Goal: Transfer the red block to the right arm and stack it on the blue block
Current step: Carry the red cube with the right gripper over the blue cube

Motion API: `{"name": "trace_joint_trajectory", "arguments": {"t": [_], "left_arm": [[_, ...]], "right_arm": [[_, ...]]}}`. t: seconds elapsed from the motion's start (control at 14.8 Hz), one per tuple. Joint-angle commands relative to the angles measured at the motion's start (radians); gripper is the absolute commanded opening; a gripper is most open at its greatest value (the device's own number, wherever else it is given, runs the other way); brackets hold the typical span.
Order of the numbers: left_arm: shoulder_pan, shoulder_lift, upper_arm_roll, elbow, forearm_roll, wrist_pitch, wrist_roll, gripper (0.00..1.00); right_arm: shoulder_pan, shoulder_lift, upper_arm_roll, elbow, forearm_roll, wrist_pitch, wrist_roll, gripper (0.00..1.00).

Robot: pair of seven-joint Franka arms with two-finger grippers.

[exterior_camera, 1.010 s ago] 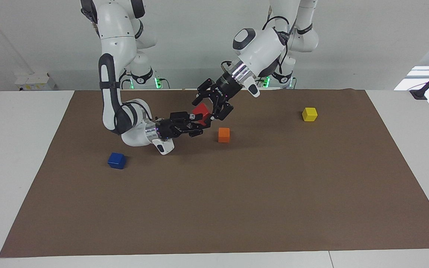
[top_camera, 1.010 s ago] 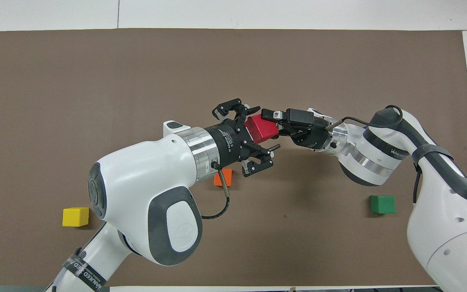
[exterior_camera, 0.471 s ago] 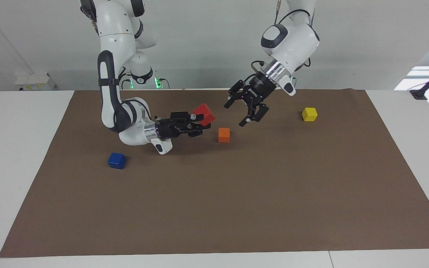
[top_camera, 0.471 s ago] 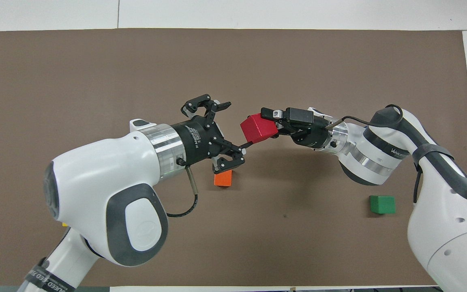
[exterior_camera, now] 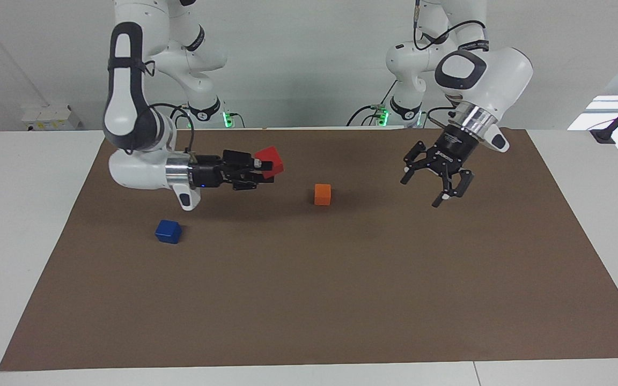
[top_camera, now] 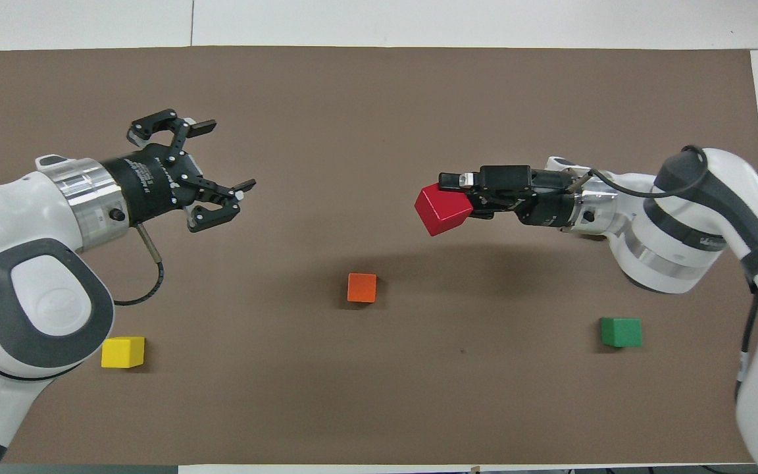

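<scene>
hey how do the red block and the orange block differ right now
The red block is up in the air, clamped in the right tool; the orange block rests on the brown mat, untouched. The red block is tilted; the orange block sits flat. Colour differs too. Both are plain cubes of about equal size.

Five blocks: one red (top_camera: 443,210), blue (exterior_camera: 168,231), orange (top_camera: 362,288), yellow (top_camera: 123,351), green (top_camera: 621,332).
</scene>
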Motion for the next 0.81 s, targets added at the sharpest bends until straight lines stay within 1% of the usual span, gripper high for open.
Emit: {"name": "trace_joint_trajectory", "arguments": {"t": [0.0, 0.07, 0.2, 0.34, 0.47, 0.54, 0.61, 0.74], "left_arm": [[0.027, 0.025, -0.012, -0.003, 0.162, -0.005, 0.193, 1.0], [0.027, 0.048, -0.01, 0.006, 0.28, -0.011, 0.255, 1.0], [0.05, 0.096, -0.009, 0.049, 0.453, -0.055, 0.289, 1.0], [0.091, 0.163, -0.01, 0.15, 0.622, -0.144, 0.35, 1.0], [0.111, 0.243, -0.01, 0.283, 0.776, -0.297, 0.466, 1.0], [0.119, 0.274, -0.01, 0.337, 0.839, -0.36, 0.537, 1.0], [0.12, 0.28, -0.01, 0.363, 0.871, -0.402, 0.615, 1.0], [0.131, 0.28, -0.009, 0.37, 0.906, -0.472, 0.791, 1.0]], "right_arm": [[-0.068, -0.027, 0.005, 0.05, -0.207, -0.009, 0.078, 0.0], [-0.101, -0.021, 0.005, 0.082, -0.288, -0.026, 0.08, 0.0], [-0.148, -0.007, 0.005, 0.154, -0.449, -0.04, 0.08, 0.0], [-0.174, 0.01, 0.005, 0.232, -0.62, -0.046, 0.086, 0.0], [-0.183, 0.037, 0.005, 0.324, -0.793, -0.045, 0.087, 0.0], [-0.182, 0.056, 0.005, 0.377, -0.892, -0.039, 0.086, 0.0], [-0.175, 0.071, 0.007, 0.414, -0.978, -0.033, 0.086, 0.0], [-0.169, 0.094, 0.007, 0.448, -1.108, 0.007, 0.084, 0.0]]}}
